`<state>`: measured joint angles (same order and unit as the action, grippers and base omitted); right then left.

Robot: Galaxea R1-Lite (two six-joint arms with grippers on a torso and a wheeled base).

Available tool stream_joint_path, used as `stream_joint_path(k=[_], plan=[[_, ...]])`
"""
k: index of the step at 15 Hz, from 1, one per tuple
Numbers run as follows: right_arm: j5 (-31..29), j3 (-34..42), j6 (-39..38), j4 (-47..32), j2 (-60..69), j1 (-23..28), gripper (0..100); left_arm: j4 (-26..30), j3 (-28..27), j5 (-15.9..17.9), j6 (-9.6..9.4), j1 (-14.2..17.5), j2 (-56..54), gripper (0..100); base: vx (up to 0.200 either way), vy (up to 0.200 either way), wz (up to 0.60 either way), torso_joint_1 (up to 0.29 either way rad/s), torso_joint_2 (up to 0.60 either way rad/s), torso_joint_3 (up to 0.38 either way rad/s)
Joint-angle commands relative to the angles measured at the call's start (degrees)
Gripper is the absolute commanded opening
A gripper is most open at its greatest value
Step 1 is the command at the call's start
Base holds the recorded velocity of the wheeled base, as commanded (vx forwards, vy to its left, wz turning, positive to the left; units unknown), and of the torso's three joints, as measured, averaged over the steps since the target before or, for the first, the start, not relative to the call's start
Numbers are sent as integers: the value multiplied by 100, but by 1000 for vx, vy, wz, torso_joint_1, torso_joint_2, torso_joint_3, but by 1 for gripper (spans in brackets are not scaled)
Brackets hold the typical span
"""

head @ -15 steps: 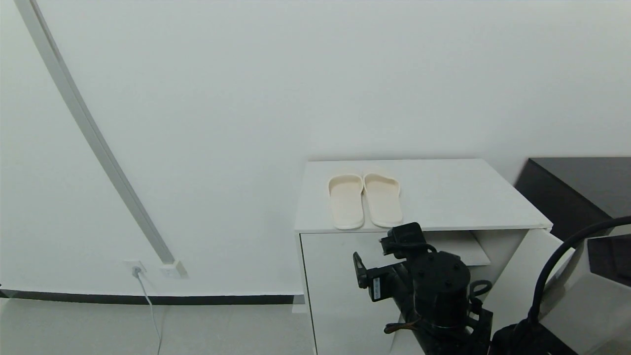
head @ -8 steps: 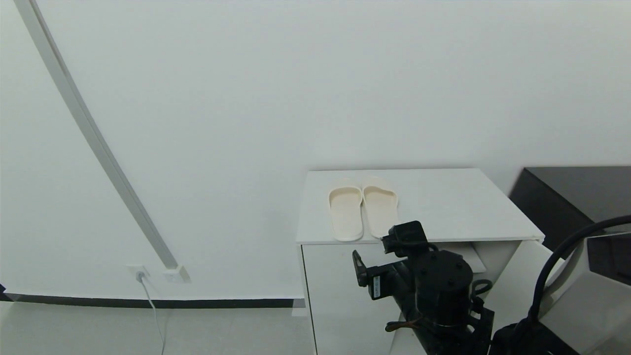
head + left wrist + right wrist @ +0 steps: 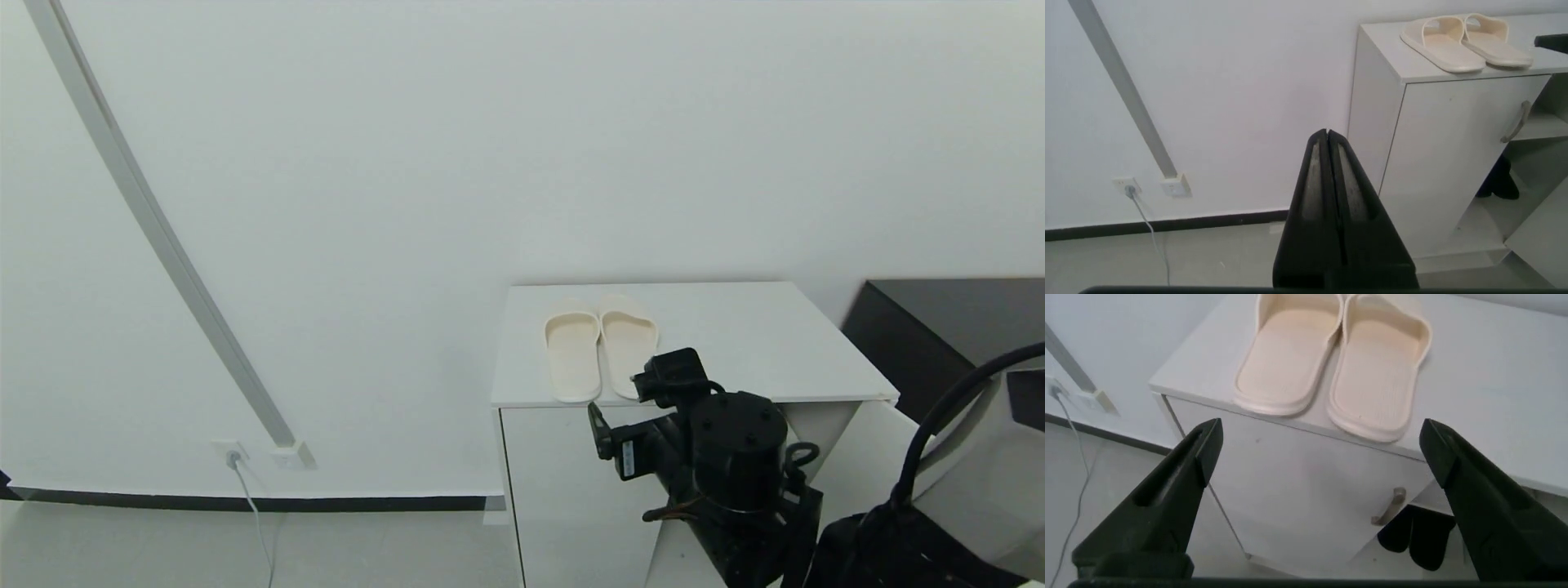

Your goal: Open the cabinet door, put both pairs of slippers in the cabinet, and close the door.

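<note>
One grey strip (image 3: 155, 229) slants down the wall (image 3: 490, 147) on the left, cut off at the top. Below it sits a socket (image 3: 228, 448) with a thin cord (image 3: 253, 514). The left gripper (image 3: 1328, 204) has its flat black fingers (image 3: 1315, 196) pressed together, holding nothing. The white cabinet (image 3: 735, 335) is smooth and boxy, and the black arm (image 3: 735, 457) hides part of its front. Two cream slippers (image 3: 600, 347) with bumpy insides lie side by side on its top, near the left front edge. The right gripper (image 3: 1321, 437) hangs just in front of them, spread wide, touching nothing. The right door (image 3: 865, 457) stands open. Low inside, dark shapes (image 3: 1417, 535) sit half hidden and hard to make out.
</note>
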<state>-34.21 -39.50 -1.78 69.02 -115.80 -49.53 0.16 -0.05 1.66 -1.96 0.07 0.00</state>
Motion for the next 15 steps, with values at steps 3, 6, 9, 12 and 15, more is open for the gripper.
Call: stream_joint_path(k=[3, 6, 9, 12, 15], plan=[[11, -1438, -877, -2367, 602, 137, 100, 2, 5, 1, -6, 1, 0, 0, 0, 0, 0, 0, 0, 0], [-16, -1983, -1791, -3861, 585, 137, 100, 2, 5, 1, 3, 1, 0, 0, 0, 0, 0, 0, 0, 0], [-25, -1965, -1808, -3861, 488, 137, 100, 2, -4, 1, 3, 1, 0, 0, 0, 0, 0, 0, 0, 0], [-33, -1948, -1835, -3844, 374, 137, 100, 2, -4, 10, 3, 1, 0, 0, 67, 0, 0, -1, 1, 1], [-51, -1790, -1835, -3483, 57, 128, 100, 2, -4, 10, 20, 1, 0, 0, 200, 0, 0, -6, -2, 19]])
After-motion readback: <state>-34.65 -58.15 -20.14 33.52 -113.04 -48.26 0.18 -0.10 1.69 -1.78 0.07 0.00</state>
